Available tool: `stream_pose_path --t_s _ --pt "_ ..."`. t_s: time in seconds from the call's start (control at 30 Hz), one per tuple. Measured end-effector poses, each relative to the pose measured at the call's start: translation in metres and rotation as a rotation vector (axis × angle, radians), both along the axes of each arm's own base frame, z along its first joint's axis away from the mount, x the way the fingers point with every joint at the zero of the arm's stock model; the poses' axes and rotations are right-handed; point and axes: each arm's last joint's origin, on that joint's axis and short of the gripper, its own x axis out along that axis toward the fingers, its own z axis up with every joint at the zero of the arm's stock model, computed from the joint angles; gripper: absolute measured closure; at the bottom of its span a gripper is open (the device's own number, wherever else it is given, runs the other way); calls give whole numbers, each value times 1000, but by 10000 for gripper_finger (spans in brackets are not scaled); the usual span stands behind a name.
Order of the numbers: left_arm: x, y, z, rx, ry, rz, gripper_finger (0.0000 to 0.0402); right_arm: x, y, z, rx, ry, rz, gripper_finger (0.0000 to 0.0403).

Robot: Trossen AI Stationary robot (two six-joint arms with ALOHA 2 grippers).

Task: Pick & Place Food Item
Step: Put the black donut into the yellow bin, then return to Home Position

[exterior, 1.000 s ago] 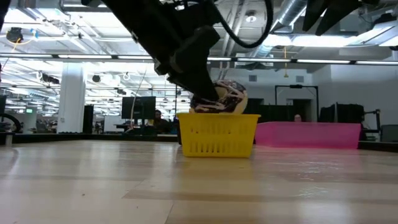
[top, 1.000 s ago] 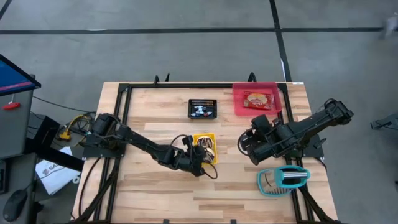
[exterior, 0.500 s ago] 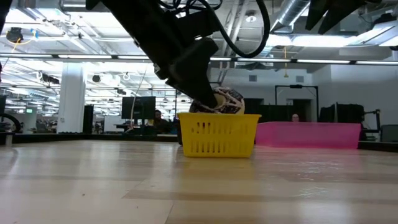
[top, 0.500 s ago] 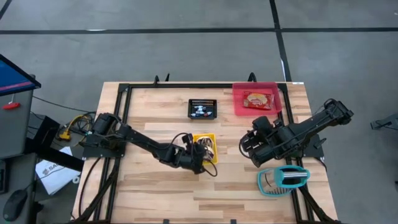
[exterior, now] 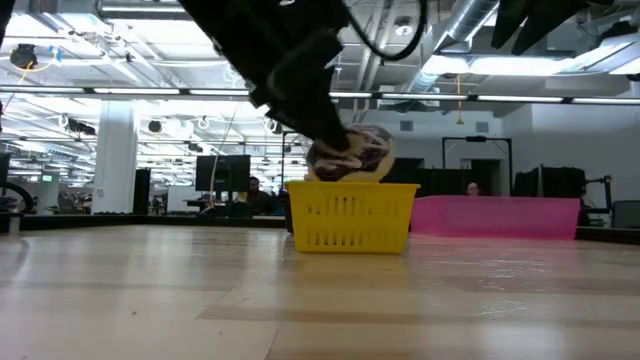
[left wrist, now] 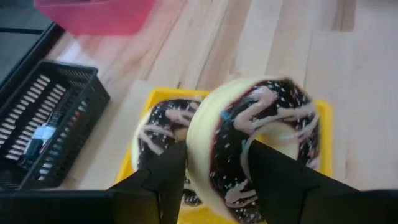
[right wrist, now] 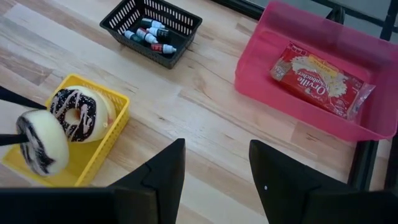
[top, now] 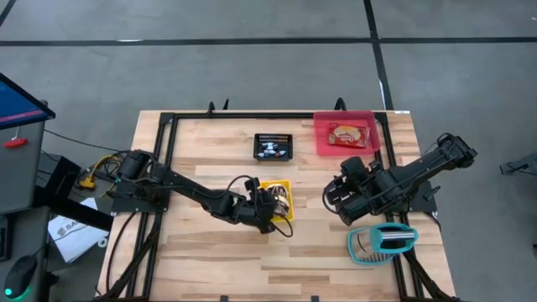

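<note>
Here a chocolate-iced doughnut [left wrist: 249, 149] with white drizzle stands on edge between the fingers of the left gripper [left wrist: 214, 171], just over the yellow basket [right wrist: 93, 149]. The fingers sit on either side of it, but whether they press it or have let go cannot be told. A second doughnut [right wrist: 78, 112], iced the same way, sits tilted inside the basket beside it. In the low view the upright doughnut [exterior: 352, 155] shows above the basket's rim [exterior: 350, 190], with the left arm coming down on it from above.

The basket stands near the middle of the wooden table [top: 210, 260]. Behind it, toward the far edge, a black basket [top: 273, 146] holds small bottles. To its right, at the far corner, a pink tray [right wrist: 292, 81] holds a red food packet [right wrist: 320, 78]. A teal object [top: 382, 243] lies near the table's right edge.

The right gripper [right wrist: 214, 165] waits over bare table to the right of the yellow basket, its fingers apart and holding nothing. In the room behind, a person [exterior: 473, 188] shows far off.
</note>
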Motion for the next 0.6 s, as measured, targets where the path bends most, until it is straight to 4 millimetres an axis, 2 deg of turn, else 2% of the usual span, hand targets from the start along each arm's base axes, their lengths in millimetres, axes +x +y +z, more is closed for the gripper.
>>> stream_pose_path --t_s 0.47,0.6 --pt "-2 7 -2 44 62 -22 227 0 0 0 -12 -19 -7 232" --pt "-5 7 10 32 29 -21 217 -1 3 0 -9 -29 -3 232"
